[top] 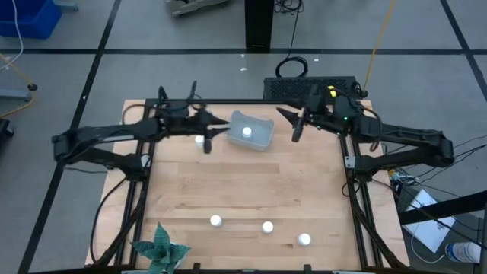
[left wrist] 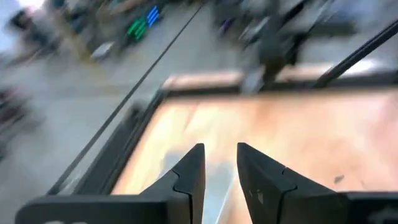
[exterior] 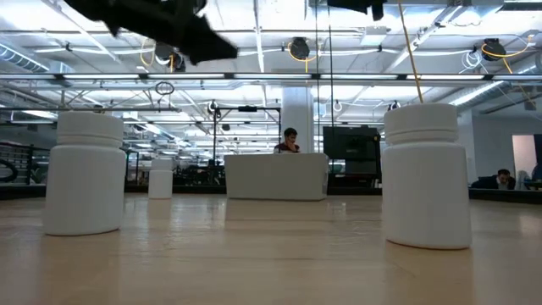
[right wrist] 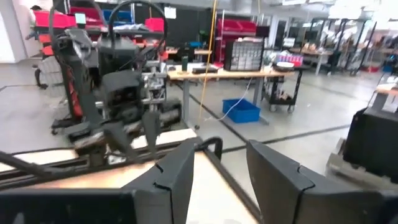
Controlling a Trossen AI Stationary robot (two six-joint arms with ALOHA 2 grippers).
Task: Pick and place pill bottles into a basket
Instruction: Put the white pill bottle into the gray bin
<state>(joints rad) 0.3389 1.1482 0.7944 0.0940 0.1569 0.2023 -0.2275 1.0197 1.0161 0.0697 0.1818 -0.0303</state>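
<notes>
Fingers of the left gripper (top: 219, 131) are gaping empty beside the basket (top: 262, 137); 1 pill bottle (top: 201, 140) is standing just below them, nearer this arm.

Both arms reached inward at the far side; left gripper (top: 218, 128) and right gripper (top: 291, 125) held fingers parted, empty.

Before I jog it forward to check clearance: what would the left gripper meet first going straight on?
Probably the right arm: the left gripper points nearly level towards it, and would pass above the basket.
</notes>
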